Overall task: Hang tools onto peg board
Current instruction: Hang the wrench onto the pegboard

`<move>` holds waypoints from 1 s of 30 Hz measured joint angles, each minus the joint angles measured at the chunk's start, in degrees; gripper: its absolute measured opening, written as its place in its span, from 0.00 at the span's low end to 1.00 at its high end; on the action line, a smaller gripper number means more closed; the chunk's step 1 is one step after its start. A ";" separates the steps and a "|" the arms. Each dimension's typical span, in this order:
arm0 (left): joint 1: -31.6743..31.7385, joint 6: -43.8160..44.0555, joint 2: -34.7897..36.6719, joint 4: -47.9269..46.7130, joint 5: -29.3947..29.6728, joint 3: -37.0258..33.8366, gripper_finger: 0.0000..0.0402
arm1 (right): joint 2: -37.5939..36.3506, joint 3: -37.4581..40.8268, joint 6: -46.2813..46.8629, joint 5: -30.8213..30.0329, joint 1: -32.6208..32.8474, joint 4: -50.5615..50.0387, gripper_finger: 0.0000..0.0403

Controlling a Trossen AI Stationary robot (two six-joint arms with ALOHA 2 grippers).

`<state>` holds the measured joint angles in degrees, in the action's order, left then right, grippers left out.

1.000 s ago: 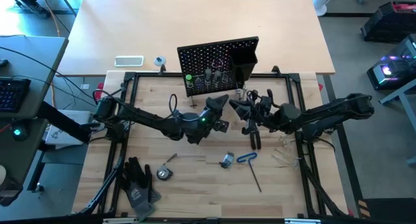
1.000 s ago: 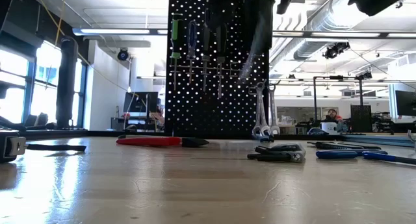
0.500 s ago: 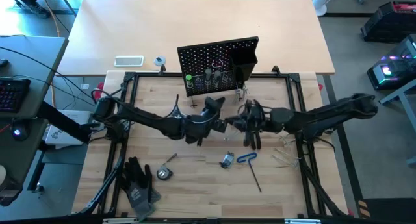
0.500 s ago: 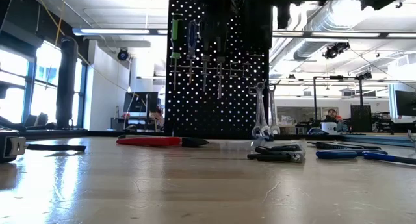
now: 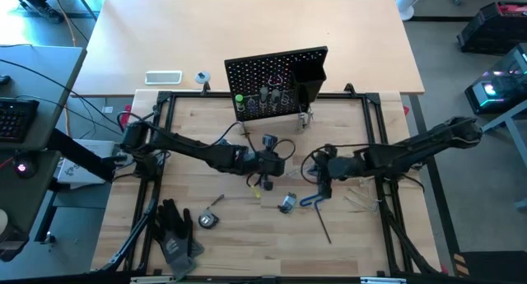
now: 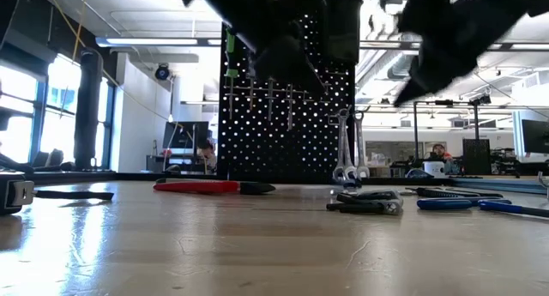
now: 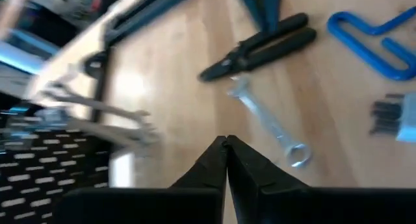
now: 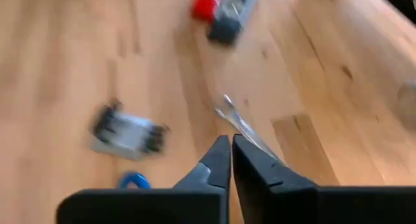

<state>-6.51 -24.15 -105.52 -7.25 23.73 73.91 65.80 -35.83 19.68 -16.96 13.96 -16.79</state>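
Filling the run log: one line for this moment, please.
left gripper: shut, empty, above table | right gripper: shut, empty | pliers, wrench: on table | peg board: partly filled

Black peg board (image 5: 276, 72) upright with screwdrivers (image 6: 257, 69) hung (wrenches (image 6: 349, 150) too), blue-handled hex key (image 5: 314, 203) flat on table.

Both arms have swung away from the peg board (image 5: 276, 80), toward mid-table.
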 joint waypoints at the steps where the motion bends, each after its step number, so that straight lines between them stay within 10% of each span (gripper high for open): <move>1: 0.32 1.38 -0.98 0.70 -1.64 0.00 0.02 | 0.80 0.17 0.00 -0.23 -0.18 -0.92 0.05; 12: 4.34 11.90 -12.49 5.34 -13.68 -0.04 0.22 | 11.47 1.22 -0.33 -2.18 -5.89 1.59 0.28; 30: 6.12 17.06 -13.72 2.03 -24.20 0.00 0.36 | 25.03 0.98 -3.69 3.98 -14.71 8.81 0.12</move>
<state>-0.38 -7.09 -119.24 -5.23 -0.47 73.91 90.83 -34.85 15.99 -12.97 -0.76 -7.98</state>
